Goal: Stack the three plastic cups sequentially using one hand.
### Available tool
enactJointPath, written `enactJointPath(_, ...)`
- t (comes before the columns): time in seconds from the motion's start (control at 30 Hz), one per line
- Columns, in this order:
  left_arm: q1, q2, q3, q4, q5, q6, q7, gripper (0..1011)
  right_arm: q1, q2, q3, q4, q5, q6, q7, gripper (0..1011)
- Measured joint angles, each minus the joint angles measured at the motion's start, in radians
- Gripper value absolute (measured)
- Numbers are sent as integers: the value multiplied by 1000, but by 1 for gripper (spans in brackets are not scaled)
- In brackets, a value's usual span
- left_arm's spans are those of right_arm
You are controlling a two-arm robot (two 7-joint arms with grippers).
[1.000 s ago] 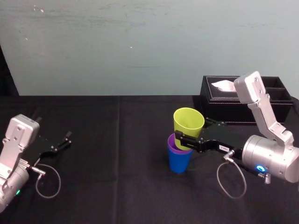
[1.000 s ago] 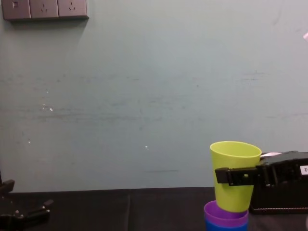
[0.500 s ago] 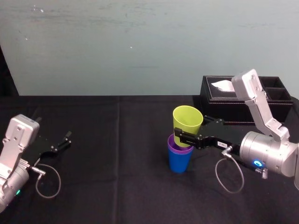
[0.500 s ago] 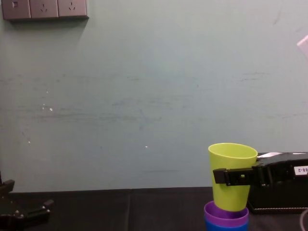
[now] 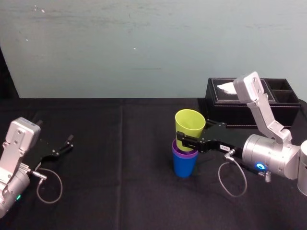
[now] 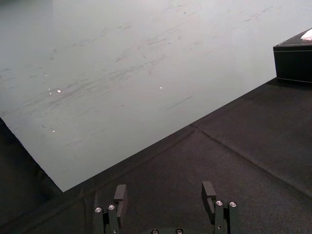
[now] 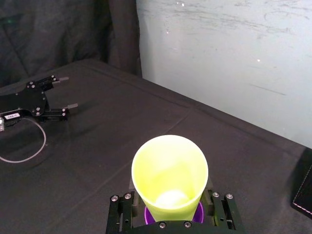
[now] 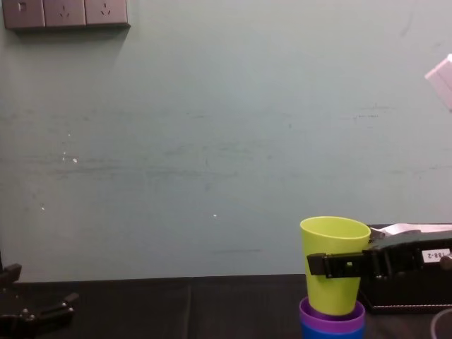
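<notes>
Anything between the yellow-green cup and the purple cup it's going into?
Nothing visible. The right claw holds the yellow-green cup over the purple cup, base at its mouth; that one sits in the blue cup. The left claw is parked far left.

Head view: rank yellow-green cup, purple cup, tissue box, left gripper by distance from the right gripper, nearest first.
1. Yellow-green cup: clamped in the right gripper, mid-table.
2. Purple cup: rim just beneath the gripper, nested in the blue cup.
3. Tissue box: behind, on the right.
4. Left gripper: far left, open, parked.
</notes>
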State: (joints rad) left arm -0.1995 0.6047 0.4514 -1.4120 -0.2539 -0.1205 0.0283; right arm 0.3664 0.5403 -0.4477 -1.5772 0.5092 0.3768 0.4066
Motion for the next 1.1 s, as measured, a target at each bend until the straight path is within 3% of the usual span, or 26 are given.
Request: enactJointPath(1.1, 0, 0, 0, 0, 0, 0, 0, 1000, 24, -20, -34, 65, -32, 4, 7, 735)
